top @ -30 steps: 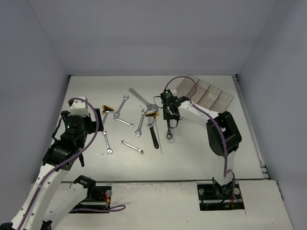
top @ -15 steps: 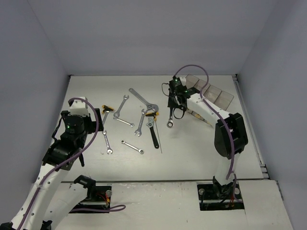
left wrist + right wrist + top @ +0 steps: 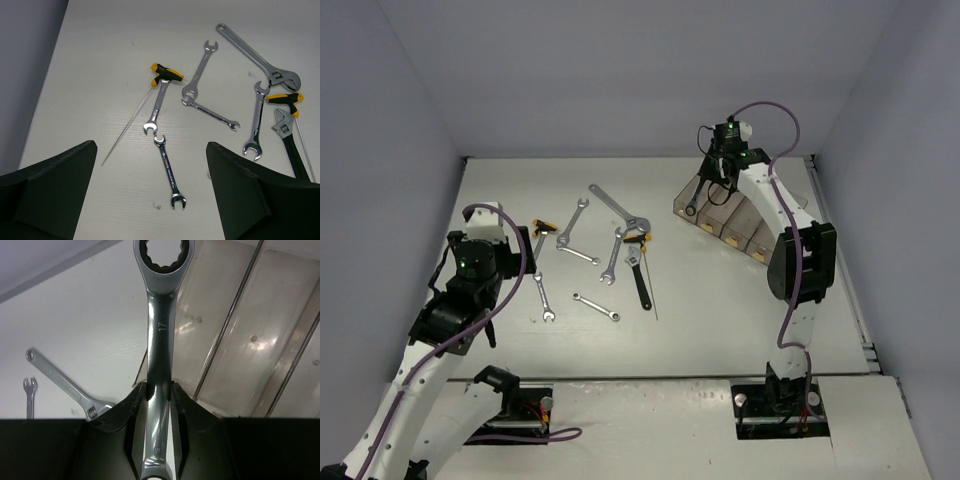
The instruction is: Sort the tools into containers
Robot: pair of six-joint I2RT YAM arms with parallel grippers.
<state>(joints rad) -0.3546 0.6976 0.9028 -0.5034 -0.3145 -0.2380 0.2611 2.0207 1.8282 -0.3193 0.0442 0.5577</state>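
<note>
My right gripper (image 3: pixel 712 190) is shut on a silver ring wrench (image 3: pixel 696 203) marked 17 (image 3: pixel 160 325) and holds it in the air over the left end of the row of smoky-brown bins (image 3: pixel 745 226). In the right wrist view my right gripper (image 3: pixel 159 390) grips the shank, with the ring end pointing away and the bins (image 3: pixel 250 340) below to the right. My left gripper (image 3: pixel 525 248) is open and empty (image 3: pixel 150 200), above a small open-end wrench (image 3: pixel 168 170). The other tools lie loose at mid-table.
On the table lie a yellow-and-black T-handle driver (image 3: pixel 548 226), a long silver adjustable wrench (image 3: pixel 620 210), a black-handled adjustable wrench (image 3: pixel 639 275), a second yellow-handled driver (image 3: pixel 638 238) and several silver wrenches (image 3: pixel 578 254). Walls enclose the table on three sides.
</note>
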